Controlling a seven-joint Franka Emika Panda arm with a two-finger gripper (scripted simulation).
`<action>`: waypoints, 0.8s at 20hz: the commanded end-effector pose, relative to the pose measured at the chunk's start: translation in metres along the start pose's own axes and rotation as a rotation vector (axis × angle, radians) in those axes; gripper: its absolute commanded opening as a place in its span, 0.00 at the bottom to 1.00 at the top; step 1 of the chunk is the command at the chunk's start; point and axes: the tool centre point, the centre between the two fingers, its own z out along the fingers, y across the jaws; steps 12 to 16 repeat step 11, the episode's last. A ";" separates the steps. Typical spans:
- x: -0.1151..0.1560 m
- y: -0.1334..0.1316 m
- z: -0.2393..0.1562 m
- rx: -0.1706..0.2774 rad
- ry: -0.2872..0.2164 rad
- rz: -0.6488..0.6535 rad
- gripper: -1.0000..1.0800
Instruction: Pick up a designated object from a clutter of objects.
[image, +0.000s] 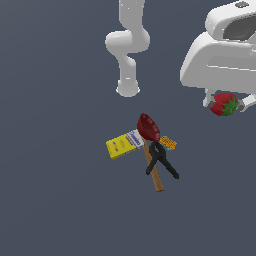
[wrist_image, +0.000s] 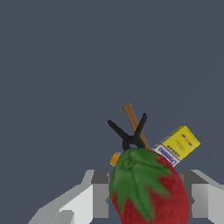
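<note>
The bright red strawberry (image: 223, 104) with its green leafy cap is held between my gripper's fingers (image: 223, 104), high above the floor at the exterior view's right. In the wrist view the strawberry (wrist_image: 151, 188) fills the space between the two grey fingers (wrist_image: 94, 197), and the gripper (wrist_image: 148, 194) is shut on it. The rest of the clutter lies on the floor well below: a yellow box with a blue-white end (image: 123, 144), a dark red bowl (image: 148, 127), a black clamp (image: 161, 158), a brown wooden stick (image: 154, 170) and a small orange piece (image: 168, 143).
The arm's white base column (image: 128, 87) stands on the grey floor behind the heap. In the wrist view the clamp (wrist_image: 130, 131), stick (wrist_image: 133, 117), yellow box (wrist_image: 178, 145) and orange piece (wrist_image: 115, 158) show beyond the strawberry; the bowl is hidden there.
</note>
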 end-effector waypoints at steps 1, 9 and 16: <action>0.003 -0.001 -0.006 0.000 0.000 0.000 0.00; 0.007 -0.002 -0.015 0.000 0.000 0.000 0.00; 0.008 -0.002 -0.015 0.000 0.000 0.000 0.00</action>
